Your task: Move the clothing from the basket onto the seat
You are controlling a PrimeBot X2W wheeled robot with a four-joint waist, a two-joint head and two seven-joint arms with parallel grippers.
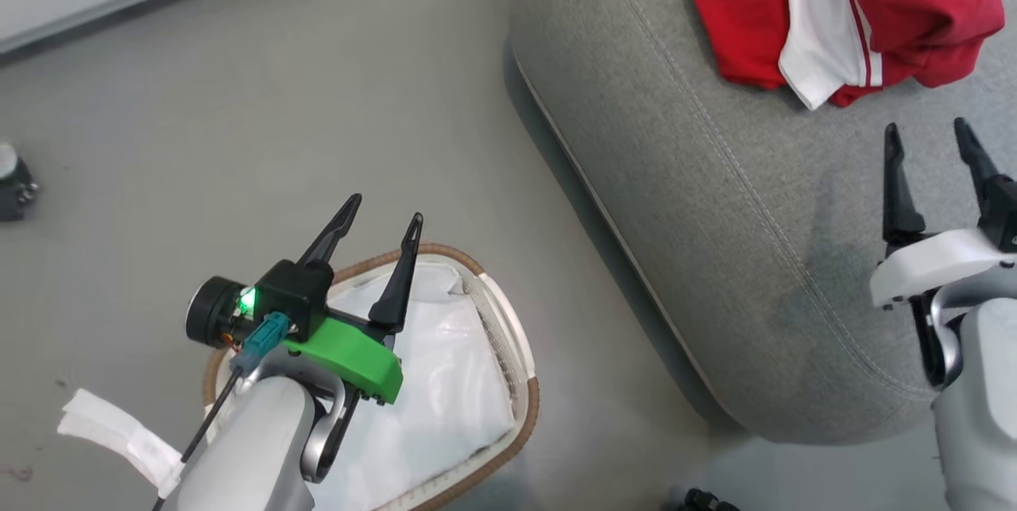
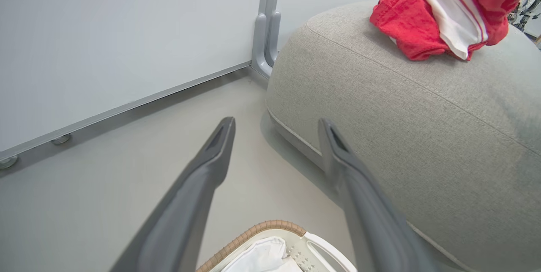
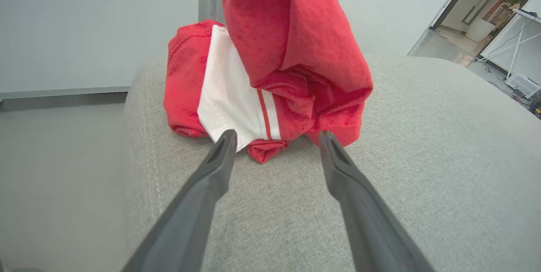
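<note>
Right claw point(image 1: 926, 126): released, fingers spread, nothing between them. It hovers over the seat point(image 1: 715, 241) with its tips aimed at the clothing point(image 1: 850, 10).

The clothing is a red heap with a white panel, lying on the seat straight ahead of the right claw. Near it, but apart in the head view. The heap's long axis runs roughly side to side, across the way the claw points.

The right arm is far nearer. Left claw point(image 1: 385, 207) is also spread and empty, above the basket point(image 1: 520, 384) on the floor point(image 1: 238, 137).

The basket shows only its white liner point(image 1: 453, 384) where the left forearm point(image 1: 246, 447) doesn't cover it.

The heap sits in from the seat's rounded left edge, with bare cushion on the near side. There's open floor between basket and seat.

My read: the transfer isn't done, with the red heap still on the seat.
</note>
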